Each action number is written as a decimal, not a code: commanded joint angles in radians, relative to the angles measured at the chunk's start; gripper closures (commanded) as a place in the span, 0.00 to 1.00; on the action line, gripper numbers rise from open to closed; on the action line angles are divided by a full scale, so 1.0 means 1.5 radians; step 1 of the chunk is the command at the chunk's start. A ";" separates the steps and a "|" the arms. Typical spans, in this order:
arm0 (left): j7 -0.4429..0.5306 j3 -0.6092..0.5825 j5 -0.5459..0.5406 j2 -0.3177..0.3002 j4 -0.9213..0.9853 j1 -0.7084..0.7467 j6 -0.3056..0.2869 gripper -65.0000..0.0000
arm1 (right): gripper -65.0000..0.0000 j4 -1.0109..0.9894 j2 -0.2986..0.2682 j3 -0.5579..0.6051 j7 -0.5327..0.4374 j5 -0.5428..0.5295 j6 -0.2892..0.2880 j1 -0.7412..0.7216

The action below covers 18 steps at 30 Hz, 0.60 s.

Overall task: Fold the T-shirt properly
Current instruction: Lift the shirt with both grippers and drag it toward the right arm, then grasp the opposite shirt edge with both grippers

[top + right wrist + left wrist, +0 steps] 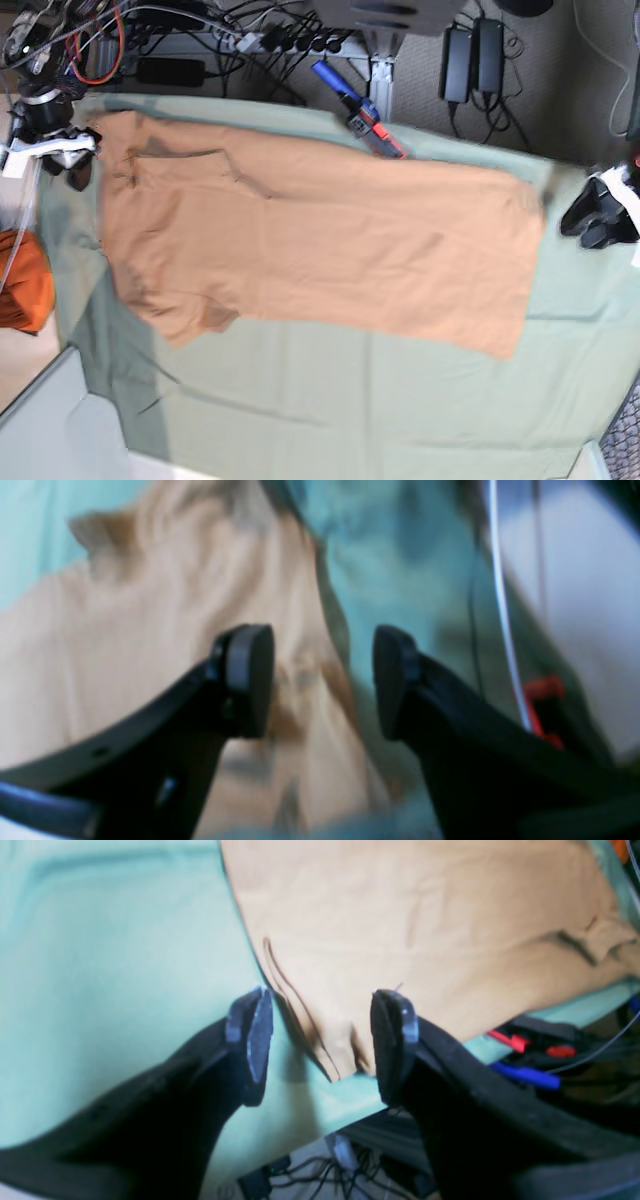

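Observation:
The tan T-shirt (320,240) lies spread flat across the pale green sheet (330,400), with its sleeves and neck toward the left of the base view. My left gripper (587,224) is open and empty just off the shirt's right edge. In the left wrist view this gripper (322,1040) has its open jaws on either side of a creased corner of the shirt (340,1040) at the table edge. My right gripper (72,165) is open and empty at the shirt's upper left corner. The right wrist view is blurred; there the open gripper (320,680) hovers over wrinkled shirt cloth (150,645).
A darker orange cloth bundle (20,280) sits off the table's left edge. A blue and red tool (362,118), cables and power bricks (470,50) lie beyond the far edge. The sheet's far edge drops off close behind my left gripper (350,1105).

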State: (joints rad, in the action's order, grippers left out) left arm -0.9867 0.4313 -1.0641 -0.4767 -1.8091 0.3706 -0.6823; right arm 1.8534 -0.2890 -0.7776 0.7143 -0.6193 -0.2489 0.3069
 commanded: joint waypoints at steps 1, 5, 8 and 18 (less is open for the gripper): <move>0.013 0.006 -0.012 -0.011 -0.017 -0.003 -0.011 0.46 | 0.51 0.002 -0.018 0.001 -0.026 0.005 -0.046 -0.029; 0.012 0.005 -0.011 -0.014 -0.030 -0.003 -0.011 0.46 | 0.51 -0.075 -0.039 0.038 -0.048 0.020 -0.046 -0.137; 0.012 0.004 -0.010 -0.023 -0.030 -0.002 -0.011 0.46 | 0.51 -0.171 -0.061 0.087 -0.065 0.058 -0.046 -0.238; 0.011 0.004 -0.009 -0.037 -0.030 0.003 -0.011 0.46 | 0.51 -0.630 -0.138 0.273 -0.150 0.183 -0.046 -0.540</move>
State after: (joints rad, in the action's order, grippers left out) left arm -0.9882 0.4290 -1.0595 -0.5156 -1.8385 0.3790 -0.6823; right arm 0.8852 -0.4774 -0.3630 0.5175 -0.3401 -0.2600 -0.4717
